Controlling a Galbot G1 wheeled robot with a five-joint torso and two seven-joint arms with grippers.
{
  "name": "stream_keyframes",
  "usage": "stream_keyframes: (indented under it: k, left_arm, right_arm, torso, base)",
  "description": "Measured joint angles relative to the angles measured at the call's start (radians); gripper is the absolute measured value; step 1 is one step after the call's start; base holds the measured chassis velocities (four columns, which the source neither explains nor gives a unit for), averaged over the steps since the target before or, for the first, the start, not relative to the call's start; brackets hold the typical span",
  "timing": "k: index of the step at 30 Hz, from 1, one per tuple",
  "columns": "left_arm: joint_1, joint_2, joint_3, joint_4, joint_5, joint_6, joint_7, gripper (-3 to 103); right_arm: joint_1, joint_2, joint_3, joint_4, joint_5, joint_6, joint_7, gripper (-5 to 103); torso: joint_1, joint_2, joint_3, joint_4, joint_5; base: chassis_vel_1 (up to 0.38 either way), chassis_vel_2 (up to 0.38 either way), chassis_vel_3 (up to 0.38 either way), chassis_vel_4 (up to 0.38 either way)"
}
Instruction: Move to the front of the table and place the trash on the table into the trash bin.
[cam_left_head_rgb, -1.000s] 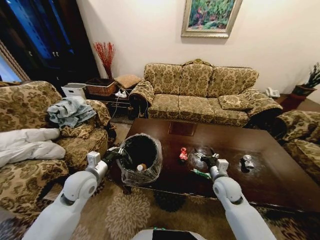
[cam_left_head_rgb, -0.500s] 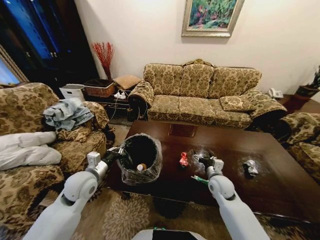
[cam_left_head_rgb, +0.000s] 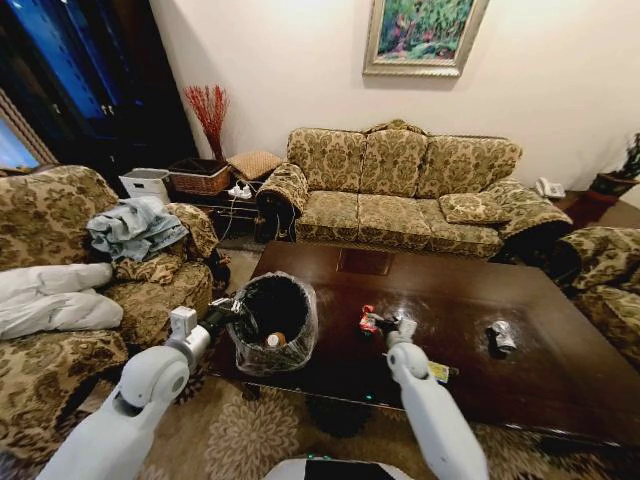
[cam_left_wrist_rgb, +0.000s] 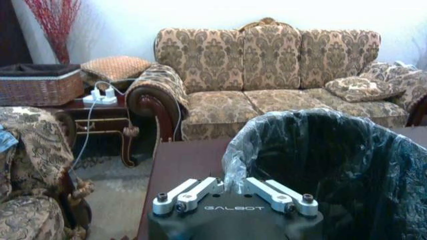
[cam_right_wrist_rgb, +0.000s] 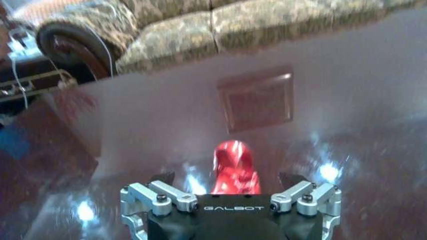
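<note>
The black trash bin (cam_left_head_rgb: 272, 322), lined with a clear bag, stands at the left end of the dark wooden table (cam_left_head_rgb: 520, 290). A small orange-brown bottle (cam_left_head_rgb: 275, 340) lies inside it. My left gripper (cam_left_head_rgb: 232, 312) is shut on the bin's bag rim (cam_left_wrist_rgb: 230, 186). The red can (cam_left_head_rgb: 366, 320) lies near the table's middle, and my right gripper (cam_left_head_rgb: 381, 323) sits just in front of it, on my side. In the right wrist view the red can (cam_right_wrist_rgb: 235, 167) lies between the spread fingers of the open right gripper (cam_right_wrist_rgb: 230, 184). A green bottle (cam_left_head_rgb: 437, 372) lies beside my right forearm. The silvery can (cam_left_head_rgb: 498, 338) rests farther right.
A patterned sofa (cam_left_head_rgb: 400, 190) stands behind the table, with armchairs at the left (cam_left_head_rgb: 60, 300) and the right (cam_left_head_rgb: 605, 270). A side table with a basket (cam_left_head_rgb: 203, 175) fills the back left corner. Patterned carpet (cam_left_head_rgb: 250, 430) covers the floor before the table.
My right gripper has moved left across the table to the red can. The left gripper still holds the bin's rim. The camera has shifted slightly.
</note>
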Motion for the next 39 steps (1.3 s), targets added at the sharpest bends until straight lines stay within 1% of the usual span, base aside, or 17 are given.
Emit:
stream_keyframes:
  k: [3,7,10,11,21,22,23,25,28,29,31,32,34,35,37,38,39]
  left_arm:
    - [-0.001,0.0,0.002,-0.002,-0.001,0.003,-0.004,4]
    - [-0.002,0.001,0.001,0.004,-0.001,0.002,-0.006,4]
    - [-0.004,0.005,-0.001,0.011,-0.002,0.0,-0.006,4]
    - [-0.008,0.008,-0.003,0.015,-0.005,-0.002,-0.006,4]
    - [-0.012,0.014,-0.001,0.031,-0.007,-0.013,-0.003,4]
    - [-0.013,0.016,0.0,0.031,-0.008,-0.013,-0.002,4]
    - [-0.013,0.016,0.0,0.031,-0.008,-0.013,-0.002,4]
    - [-0.016,0.017,0.0,0.032,-0.009,-0.014,-0.001,4]
    - [-0.017,0.018,0.0,0.033,-0.01,-0.017,-0.001,4]
    - [-0.018,0.019,-0.001,0.035,-0.01,-0.018,-0.001,4]
    - [-0.021,0.019,-0.001,0.037,-0.011,-0.02,-0.001,4]
    - [-0.021,0.019,-0.001,0.037,-0.011,-0.02,-0.001,4]
    - [-0.022,0.018,-0.001,0.037,-0.011,-0.021,-0.001,4]
    - [-0.022,0.018,-0.001,0.037,-0.011,-0.022,-0.001,4]
    - [-0.023,0.017,-0.001,0.037,-0.012,-0.023,-0.001,4]
    - [-0.023,0.017,-0.001,0.037,-0.012,-0.023,-0.001,4]
    - [-0.023,0.017,-0.001,0.037,-0.012,-0.026,0.0,4]
  right_arm:
    - [0.031,0.033,-0.009,-0.069,-0.006,-0.003,0.011,100]
    - [0.069,0.05,-0.007,-0.13,-0.004,-0.015,0.012,100]
    - [0.082,0.053,-0.004,-0.143,-0.002,-0.026,0.018,100]
    - [0.089,0.053,-0.002,-0.148,0.006,-0.044,0.022,100]
    - [0.123,0.068,0.011,-0.205,0.033,-0.085,0.022,100]
    - [0.129,0.069,0.014,-0.212,0.034,-0.086,0.024,102]
    - [0.129,0.069,0.014,-0.212,0.034,-0.086,0.024,102]
    - [0.137,0.069,0.014,-0.215,0.038,-0.092,0.04,95]
    - [0.139,0.069,0.014,-0.215,0.042,-0.096,0.049,95]
    - [0.139,0.071,0.015,-0.216,0.043,-0.097,0.055,84]
    - [0.139,0.074,0.015,-0.217,0.043,-0.097,0.063,73]
    - [0.139,0.074,0.015,-0.217,0.043,-0.097,0.063,73]
    - [0.137,0.076,0.016,-0.218,0.042,-0.097,0.064,62]
    - [0.136,0.076,0.017,-0.218,0.041,-0.097,0.064,62]
    - [0.129,0.076,0.018,-0.219,0.037,-0.098,0.061,51]
    - [0.129,0.076,0.018,-0.219,0.037,-0.098,0.061,51]
    - [0.125,0.075,0.02,-0.219,0.036,-0.095,0.06,46]
  torso:
    - [0.0,0.0,0.0,-0.0001,-0.0003]
    - [0.0,0.0,0.0,-0.0001,-0.0003]
    - [0.0,0.0,0.0,-0.0001,-0.0002]
    - [0.0,0.0,0.0,-0.0001,-0.0002]
    - [0.0,0.0,0.0,-0.0001,0.0]
    - [0.0,0.0,0.0,-0.0001,0.0]
    - [0.0,0.0,0.0,-0.0001,0.0]
    - [0.0,0.0,0.0,-0.0002,0.0]
    - [0.0,0.0,0.0,-0.0002,-0.0001]
    - [0.0,0.0,0.0,-0.0002,-0.0001]
    - [0.0,0.0,0.0,-0.0001,-0.0001]
    - [0.0,0.0,0.0,-0.0001,-0.0001]
    - [0.0,0.0,0.0,-0.0001,-0.0001]
    - [0.0,0.0,0.0,-0.0001,-0.0001]
    - [0.0,0.0,0.0,-0.0002,0.0]
    - [0.0,0.0,0.0,-0.0002,0.0]
    - [0.0,0.0,0.0,-0.0001,-0.0001]
  base:
    - [0.0,0.0,0.0,0.0]
    - [0.0,0.0,0.0,0.0]
    - [0.0,0.0,0.0,0.0]
    - [0.0,0.0,0.0,0.0]
    - [0.0,0.0,0.0,0.0]
    - [0.0,0.0,0.0,0.0]
    - [0.0,0.0,0.0,0.0]
    - [0.0,0.0,0.0,0.0]
    - [0.0,0.0,0.0,0.0]
    - [0.0,0.0,0.0,0.0]
    - [0.0,0.0,0.0,0.0]
    - [0.0,0.0,0.0,0.0]
    - [0.0,0.0,0.0,0.0]
    - [0.0,0.0,0.0,0.0]
    - [0.0,0.0,0.0,0.0]
    - [0.0,0.0,0.0,0.0]
    - [0.0,0.0,0.0,0.0]
